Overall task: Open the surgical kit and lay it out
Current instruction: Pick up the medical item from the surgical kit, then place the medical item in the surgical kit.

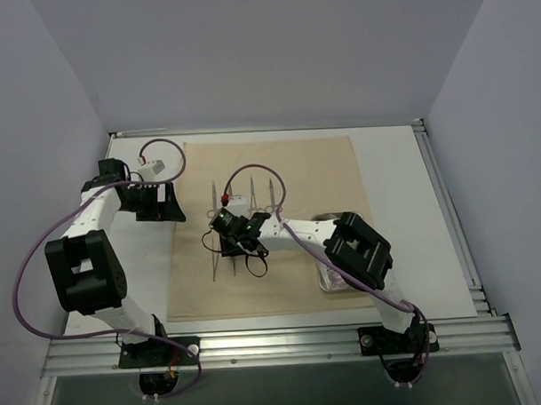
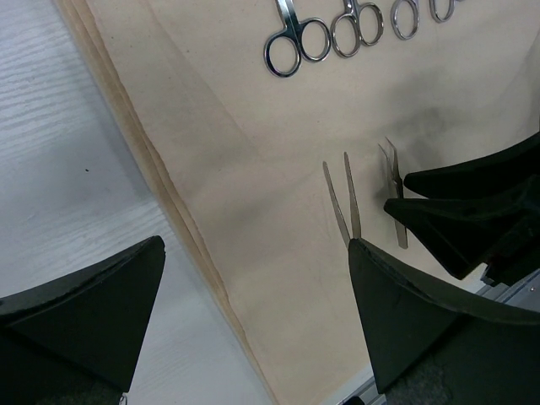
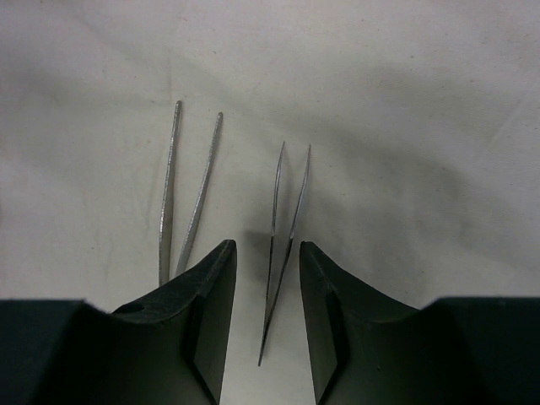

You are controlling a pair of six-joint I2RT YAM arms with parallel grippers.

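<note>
**A:** Step in hand?

**B:** Looks like the laying-out, well along. Shows the cloth point(image 1: 269, 167) already spread flat on the tabletop point(image 1: 403, 189), with the clamps point(image 2: 295, 51) in a row toward its far side and tweezers nearer. Finds the right tool point(image 3: 266, 246) low over the cloth, parted only narrowly. Straddles the thin tweezers point(image 3: 283, 228) without pinching them, a sliver of gap on each side.

**A:** And the other arm?

**B:** Leaves the left tool point(image 2: 255, 245) spread wide and holding nothing, above the cloth's left edge, half over bare tabletop.

**A:** Next move?

**B:** Hard to call: either closing on the thin tweezers or lifting clear of them. Calls, in both cases, for a straight vertical move, so as not to nudge the broad tweezers point(image 3: 187, 194) lying just beside, tips pointing the same way. Then probably on to the tray point(image 1: 327, 285), toward the cloth's near right corner, for whatever remains to set out.

**A:** Count?

**B:** One cloth. Two tweezers, side by side, not touching. Four clamps, judging by the row in the top external view. One tray, mostly hidden under the right arm; cannot tell its contents.
</note>
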